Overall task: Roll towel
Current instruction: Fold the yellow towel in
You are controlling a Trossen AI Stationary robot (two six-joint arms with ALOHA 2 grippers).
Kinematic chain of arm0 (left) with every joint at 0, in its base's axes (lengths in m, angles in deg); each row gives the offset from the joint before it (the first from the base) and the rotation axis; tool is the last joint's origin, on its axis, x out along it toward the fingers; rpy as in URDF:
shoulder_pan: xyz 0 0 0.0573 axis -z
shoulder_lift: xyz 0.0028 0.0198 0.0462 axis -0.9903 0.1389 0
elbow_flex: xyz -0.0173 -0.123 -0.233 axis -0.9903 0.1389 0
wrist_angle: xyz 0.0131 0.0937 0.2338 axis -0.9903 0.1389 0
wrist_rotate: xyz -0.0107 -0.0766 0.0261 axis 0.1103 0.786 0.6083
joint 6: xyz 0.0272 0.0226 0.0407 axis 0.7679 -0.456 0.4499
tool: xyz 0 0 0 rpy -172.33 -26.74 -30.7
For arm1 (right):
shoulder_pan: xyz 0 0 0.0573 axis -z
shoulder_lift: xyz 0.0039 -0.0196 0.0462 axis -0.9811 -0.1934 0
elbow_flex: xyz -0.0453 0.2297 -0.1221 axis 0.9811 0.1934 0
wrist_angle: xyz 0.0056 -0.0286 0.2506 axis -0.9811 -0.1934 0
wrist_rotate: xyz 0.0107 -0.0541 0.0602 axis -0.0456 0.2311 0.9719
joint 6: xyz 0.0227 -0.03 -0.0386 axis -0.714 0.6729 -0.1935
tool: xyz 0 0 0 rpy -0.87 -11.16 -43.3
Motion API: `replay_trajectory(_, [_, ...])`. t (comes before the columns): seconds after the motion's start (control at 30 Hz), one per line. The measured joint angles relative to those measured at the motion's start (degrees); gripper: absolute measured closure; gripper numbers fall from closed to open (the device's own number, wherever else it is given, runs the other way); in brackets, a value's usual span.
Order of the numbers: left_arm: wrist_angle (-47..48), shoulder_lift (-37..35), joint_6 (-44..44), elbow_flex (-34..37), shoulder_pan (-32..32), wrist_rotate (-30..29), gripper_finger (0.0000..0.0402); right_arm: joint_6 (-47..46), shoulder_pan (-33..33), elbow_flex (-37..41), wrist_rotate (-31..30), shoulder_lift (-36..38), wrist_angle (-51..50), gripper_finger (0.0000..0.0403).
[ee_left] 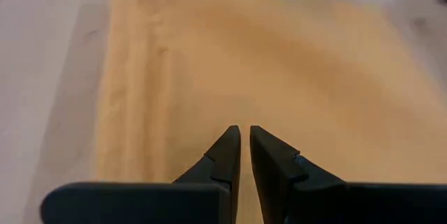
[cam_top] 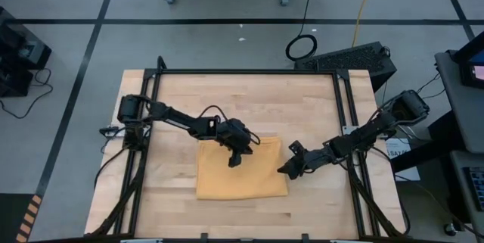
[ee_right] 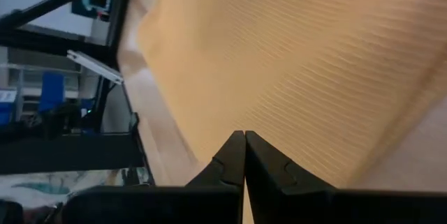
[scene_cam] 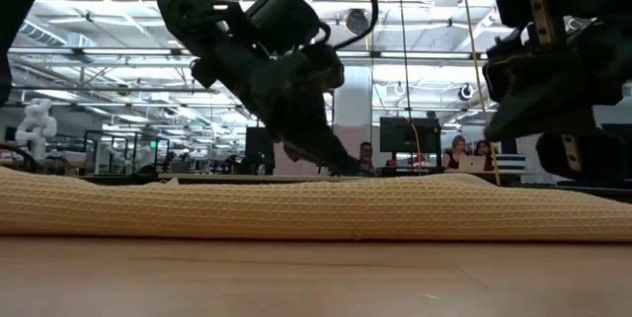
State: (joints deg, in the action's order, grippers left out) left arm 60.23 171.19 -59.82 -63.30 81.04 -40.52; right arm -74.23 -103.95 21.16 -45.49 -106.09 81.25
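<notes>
The mustard-yellow towel [cam_top: 242,176] lies flat on the wooden table, a little toward the near edge, and looks folded into a rectangle. Stacked edges show along one side [ee_left: 133,77]. My left gripper [cam_top: 233,161] slants down over the towel's far half with its fingers shut [ee_left: 244,132] and nothing between them. In the low view its tip [scene_cam: 341,169] comes down to the towel's top surface [scene_cam: 296,208]. My right gripper [cam_top: 285,171] is shut and sits low at the towel's right edge [ee_right: 244,135]. My left gripper points its shut fingertips slanting down at the towel's upper face near the far edge [ee_left: 244,112]. I cannot tell whether they touch the cloth. My right gripper hovers at the towel's right edge [ee_right: 209,137], slanting down from the table's right. I cannot tell whether it touches.
Bare wood [cam_top: 174,107] surrounds the towel on the left, far and near sides. Black frame rails [cam_top: 151,122] [cam_top: 352,122] run along the table's left and right edges. In the low view people sit in the room beyond the table [scene_cam: 464,154].
</notes>
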Motion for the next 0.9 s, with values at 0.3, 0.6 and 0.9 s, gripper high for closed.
replay_trajectory(0.3, [3.37,2.25,-0.44,-0.02,-0.12,-7.86,0.0362,-7.27,0.02,0.00,0.21,0.00,-8.55,0.0403])
replay_trajectory(0.6, [5.73,0.19,-0.60,-0.04,-0.12,-9.63,0.0362,-9.59,-0.02,0.00,-0.79,-0.02,-7.05,0.0403])
replay_trajectory(0.9, [4.78,-3.41,3.55,-1.48,-0.17,-10.52,0.0341,-3.13,-0.11,-2.63,-4.55,-0.04,-4.53,0.0403])
